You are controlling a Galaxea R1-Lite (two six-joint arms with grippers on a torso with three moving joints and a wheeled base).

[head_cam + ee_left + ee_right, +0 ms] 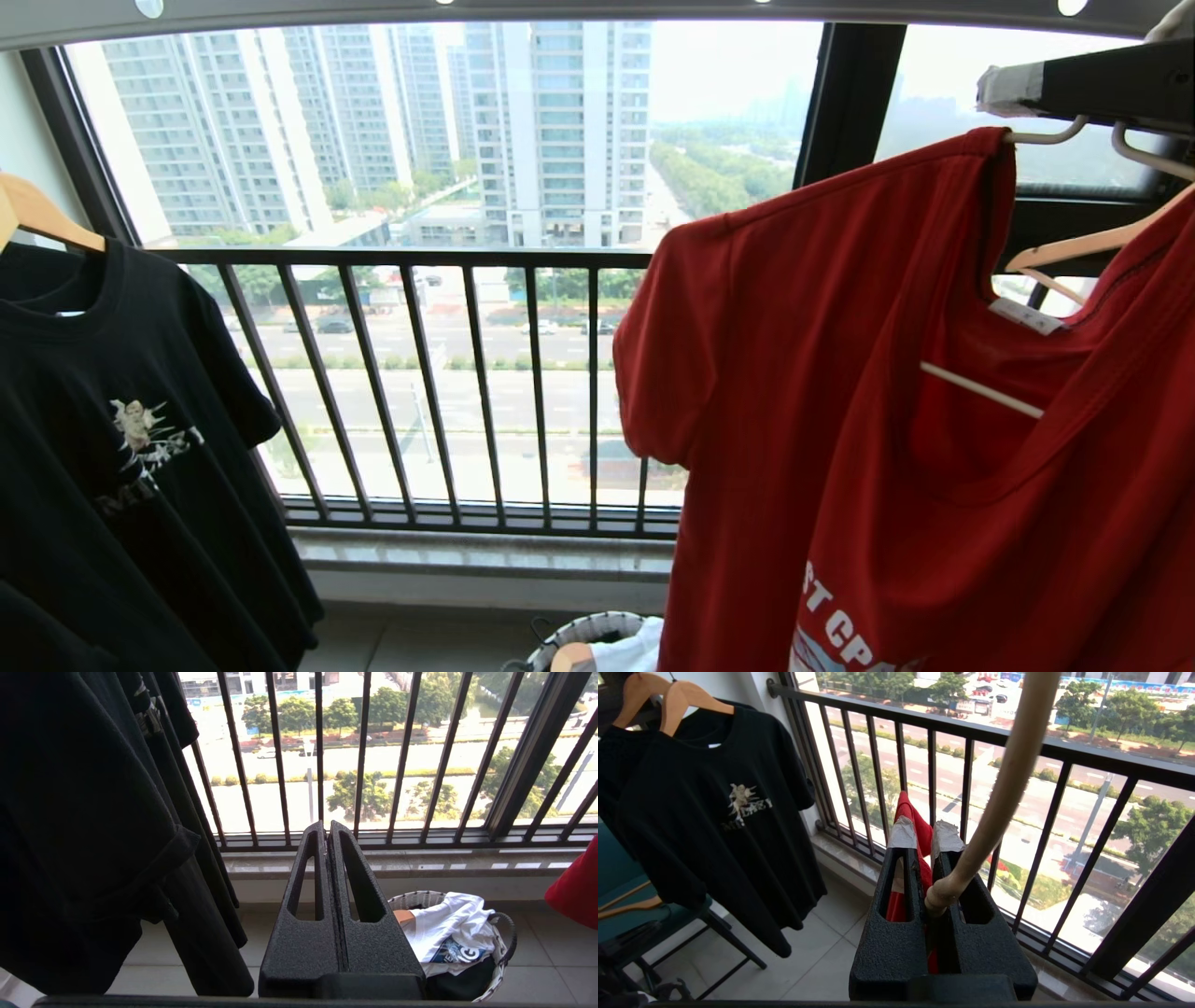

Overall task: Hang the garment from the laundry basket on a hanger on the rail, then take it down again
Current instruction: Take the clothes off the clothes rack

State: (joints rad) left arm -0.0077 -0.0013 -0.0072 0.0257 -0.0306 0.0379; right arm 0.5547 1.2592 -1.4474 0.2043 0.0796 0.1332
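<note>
Right gripper (924, 842), raised at the scene's right edge, pinches the red garment's hanger, near its hook. Left gripper (326, 833) is closed, empty, above open floor (551, 961).

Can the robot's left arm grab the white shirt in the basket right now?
Probably yes, though not right away. The left gripper is shut and empty, and in its wrist view the white shirt lies on top of the laundry basket with nothing in between. It would have to open and reach down first.
</note>
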